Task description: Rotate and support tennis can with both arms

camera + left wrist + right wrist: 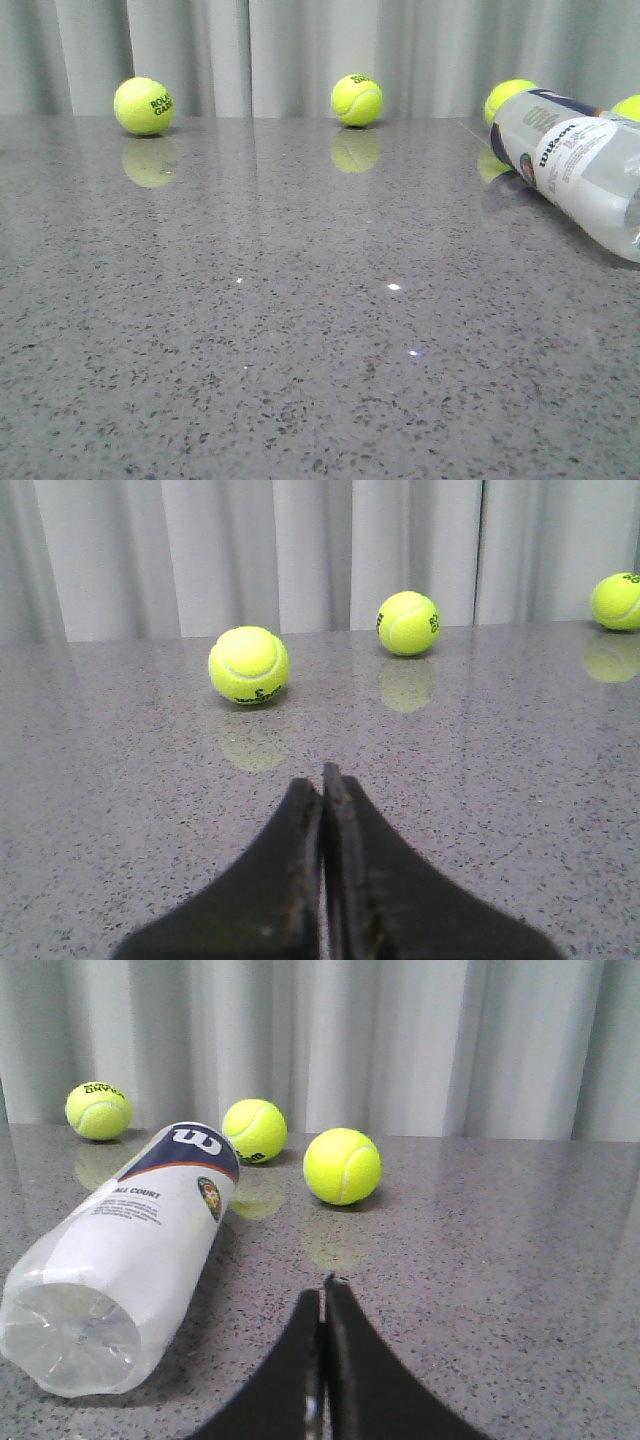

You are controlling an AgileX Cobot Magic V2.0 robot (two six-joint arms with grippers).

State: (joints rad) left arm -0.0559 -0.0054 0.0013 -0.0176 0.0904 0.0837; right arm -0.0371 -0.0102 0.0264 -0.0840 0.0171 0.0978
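Tennis can (130, 1250) is lying on its side at my right edge of the table (300, 350), its clear end pointing toward my right gripper (322, 1305), which I am holding pressed together and empty just beside it. My left gripper (322, 790) is likewise pinched closed on nothing, facing loose balls. I am judging the main risk as rolling: a one-sided nudge could send the round can into the nearest ball (342, 1166) or off the edge.

Clear plastic tennis can (580, 170) on glossy speckled stone table (300, 350); fuzzy balls (357, 100).
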